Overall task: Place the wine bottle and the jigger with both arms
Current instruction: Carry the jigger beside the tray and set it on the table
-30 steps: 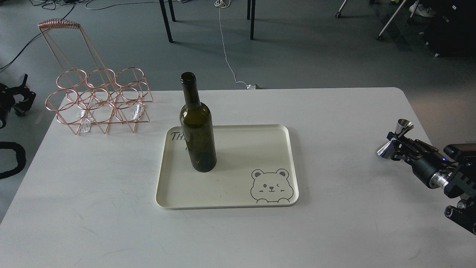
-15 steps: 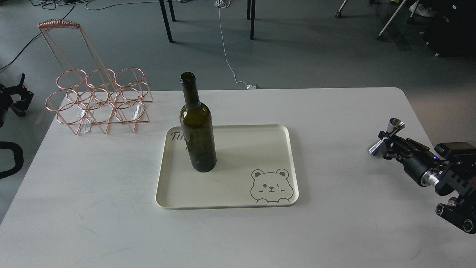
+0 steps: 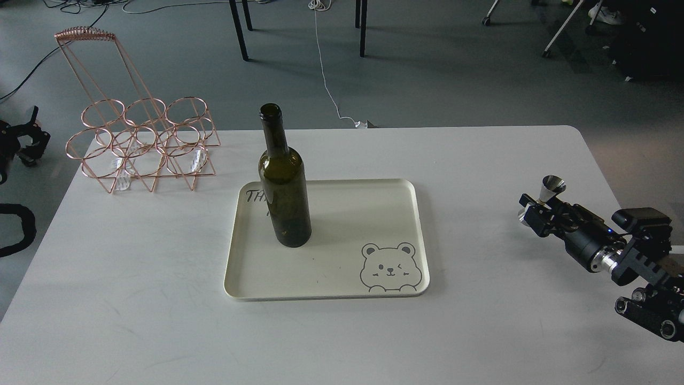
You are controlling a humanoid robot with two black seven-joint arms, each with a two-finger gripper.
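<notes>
Head view, looking forward and down on a white table (image 3: 133, 299) that fills most of the frame. Its far edge and rounded right corner are in sight, with grey floor beyond. A cream tray (image 3: 374, 214) with a cartoon bear printed in one corner lies at the middle of the table, well to the left of the right gripper's fingers. A rose-gold wire rack (image 3: 141, 144) of 6 rings stands at the far left corner, further still from those fingers.

Both items look placed: the wine bottle (image 3: 283, 187), dark olive green, stands upright on the tray's left half, touching nothing else. The other is already down. The right gripper (image 3: 537, 214) comes in from the right edge with its fingers opening around the waist of the jigger (image 3: 550, 191), a small shiny steel double cup. One cone rises above the fingers; the other peeks out below them. The jigger appears to rest on the table, to the right of the tray.

The left gripper (image 3: 26, 141) sits at the far left edge, beyond the table. Its fingers are too dark and small to tell whether they are apart.

Judged from this, what remains is letting go of the jigger and withdrawing. Bare table lies between the fingers and the tray, and the tray's right half is free.
</notes>
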